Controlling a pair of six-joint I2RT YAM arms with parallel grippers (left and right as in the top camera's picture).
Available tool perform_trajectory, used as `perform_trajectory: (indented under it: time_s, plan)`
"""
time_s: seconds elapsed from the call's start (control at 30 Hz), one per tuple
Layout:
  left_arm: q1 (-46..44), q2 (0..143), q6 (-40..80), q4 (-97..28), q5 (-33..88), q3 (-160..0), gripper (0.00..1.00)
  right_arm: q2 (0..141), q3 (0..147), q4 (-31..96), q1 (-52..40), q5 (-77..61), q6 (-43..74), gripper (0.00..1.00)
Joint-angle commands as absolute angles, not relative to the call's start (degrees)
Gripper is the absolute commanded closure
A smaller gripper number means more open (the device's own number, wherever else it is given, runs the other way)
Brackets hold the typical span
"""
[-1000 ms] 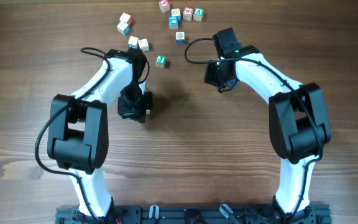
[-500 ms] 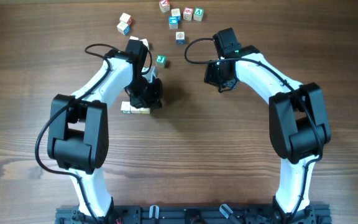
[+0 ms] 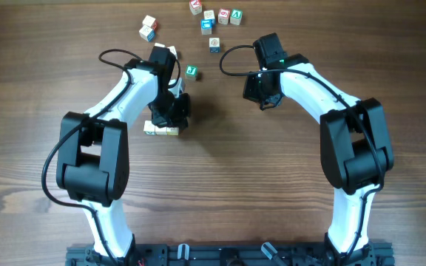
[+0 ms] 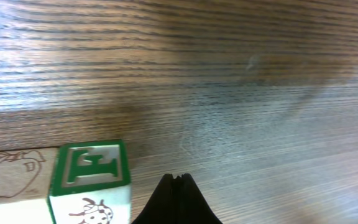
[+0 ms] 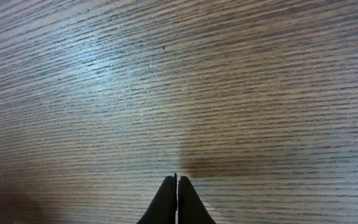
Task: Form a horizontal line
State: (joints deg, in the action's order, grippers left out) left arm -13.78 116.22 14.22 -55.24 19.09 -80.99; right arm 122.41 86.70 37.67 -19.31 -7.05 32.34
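A short row of pale letter cubes (image 3: 160, 130) lies on the wooden table, its far edge partly hidden under my left gripper (image 3: 171, 111). In the left wrist view the row's end cube (image 4: 91, 179) has a green F on top and a ladybird on its side, touching a pale cube (image 4: 10, 176) to its left. My left gripper (image 4: 178, 180) is shut and empty, hovering just right of the F cube. My right gripper (image 3: 262, 90) is shut and empty over bare wood (image 5: 177, 180).
Several loose letter cubes lie at the far edge: a green one (image 3: 191, 72), a blue one (image 3: 214, 44), a cluster (image 3: 223, 15) and a pair (image 3: 149, 28) at the far left. One cube (image 3: 171, 52) sits beside the left arm.
My left gripper has lifted off and moved back from the row, which now shows on the table in front of it. The right arm has not moved.
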Motion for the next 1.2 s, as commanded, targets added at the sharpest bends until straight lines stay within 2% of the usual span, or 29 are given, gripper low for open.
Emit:
perform_trajectory:
  time_s: [0.0,0.8,1.17]
  plan:
    - [-14.0,115.3,13.7,-55.8,15.1,-81.6,0.96,120.6,86.9,37.8,-19.4,-7.2,33.0,0.96]
    - [-14.0,115.3,13.7,-57.4,11.9,-81.6,0.96,120.6,86.9,37.8,-19.4,-7.2,33.0,0.96]
    - [-14.0,115.3,13.7,-53.5,23.5,-83.6,0.96,120.6,86.9,37.7,-19.4,-7.2,33.0,0.95]
